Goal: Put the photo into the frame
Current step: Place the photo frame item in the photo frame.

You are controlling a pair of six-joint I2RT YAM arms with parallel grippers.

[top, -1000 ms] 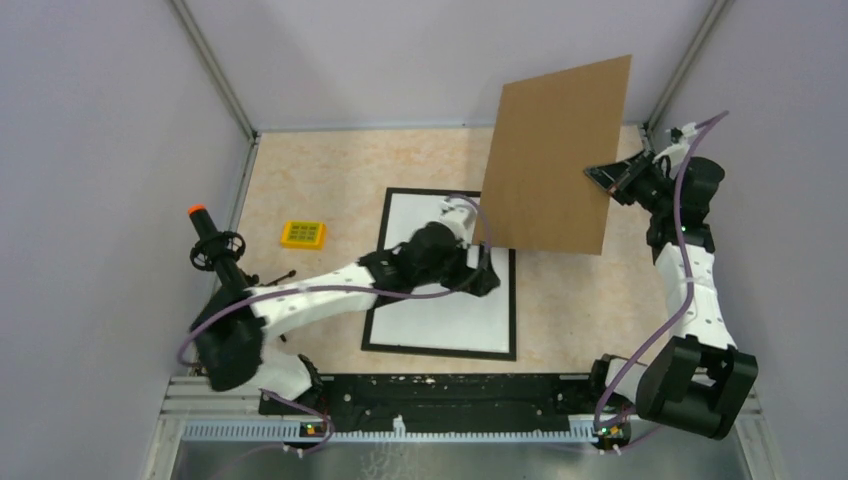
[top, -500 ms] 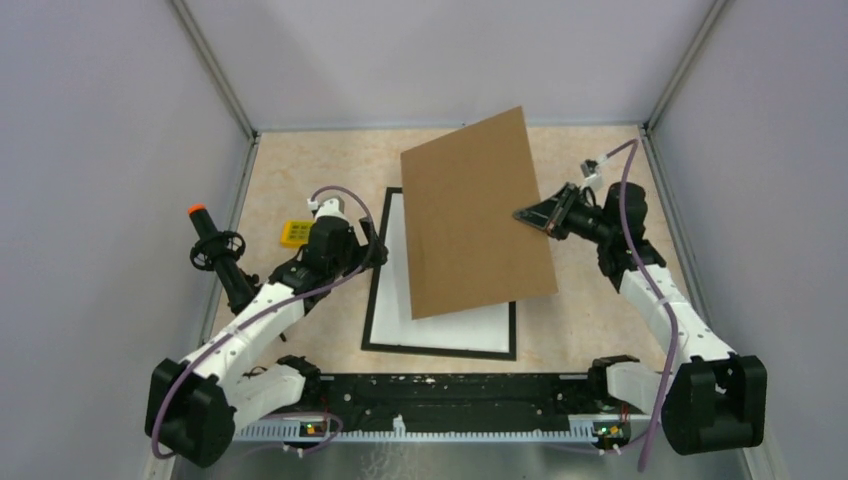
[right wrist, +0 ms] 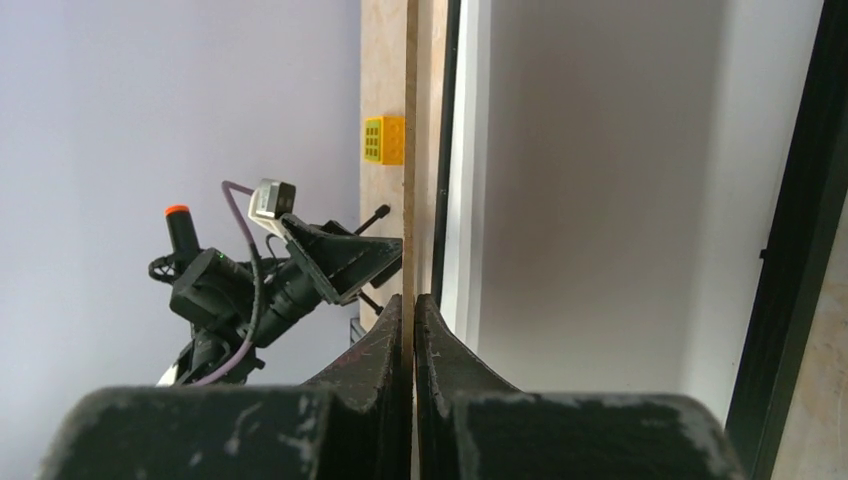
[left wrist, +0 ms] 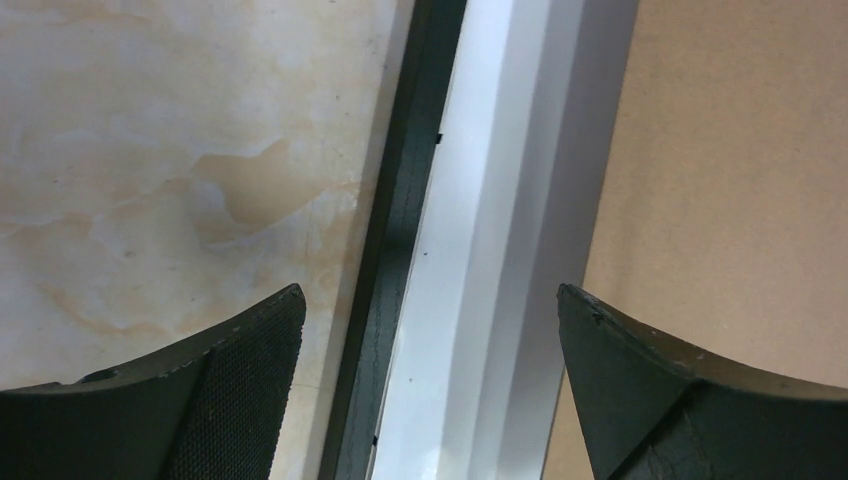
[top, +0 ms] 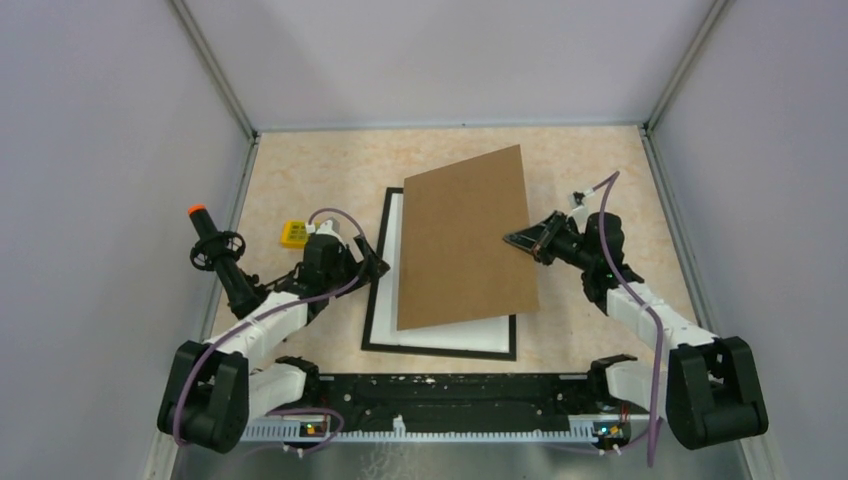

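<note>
The black frame (top: 378, 300) lies flat on the table with the photo (top: 460, 332) inside it, plain white side up. A brown cardboard sheet (top: 465, 240) hangs slanted over most of both. My right gripper (top: 522, 240) is shut on its right edge. The right wrist view shows that sheet (right wrist: 411, 150) edge-on between the closed fingers of the right gripper (right wrist: 412, 300), with the white photo (right wrist: 600, 200) and a frame rail (right wrist: 800, 230) beyond. My left gripper (top: 375, 262) is open and empty just above the frame's left rail (left wrist: 400, 220). Its fingers (left wrist: 240, 370) straddle the rail and the photo's white strip (left wrist: 490, 200).
A small yellow block (top: 293, 234) sits left of the frame, close behind the left arm. An orange-topped black stand (top: 212, 248) rises by the left wall. Grey walls close in three sides. A black rail (top: 430, 390) runs along the near edge.
The right gripper has carried the cardboard from high at the back right down and left over the frame. The left arm has drawn back from the photo's middle to the frame's left rail.
</note>
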